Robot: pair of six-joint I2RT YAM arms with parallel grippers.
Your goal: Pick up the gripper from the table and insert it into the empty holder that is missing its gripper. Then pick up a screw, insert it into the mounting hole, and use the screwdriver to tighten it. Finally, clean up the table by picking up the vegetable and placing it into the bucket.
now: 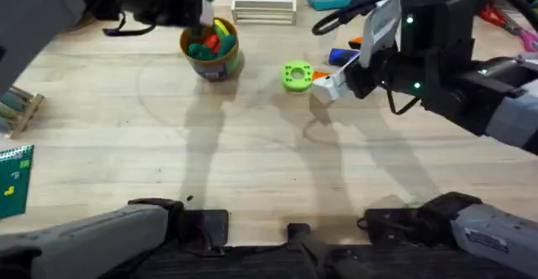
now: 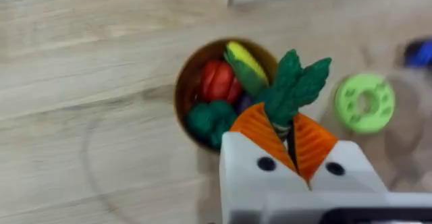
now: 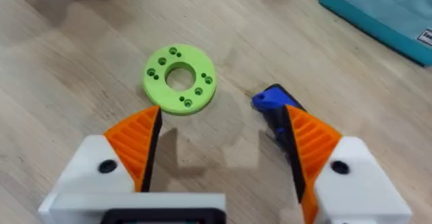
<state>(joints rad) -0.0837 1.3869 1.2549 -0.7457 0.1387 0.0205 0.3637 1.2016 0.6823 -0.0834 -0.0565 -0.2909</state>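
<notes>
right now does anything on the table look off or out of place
Nothing looks spilled or broken. The left gripper is shut on the vegetable above the bucket, which already holds toy foods. The holder lies flat, and the screwdriver lies beside it, by the open right gripper.

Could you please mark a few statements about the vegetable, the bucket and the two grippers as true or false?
1. The left gripper is shut on the vegetable. True.
2. The bucket is empty. False: it holds red, yellow and green toy foods.
3. The right gripper is open above the table. True.
4. The holder lies inside the bucket. False: it lies flat on the table beside it.
</notes>
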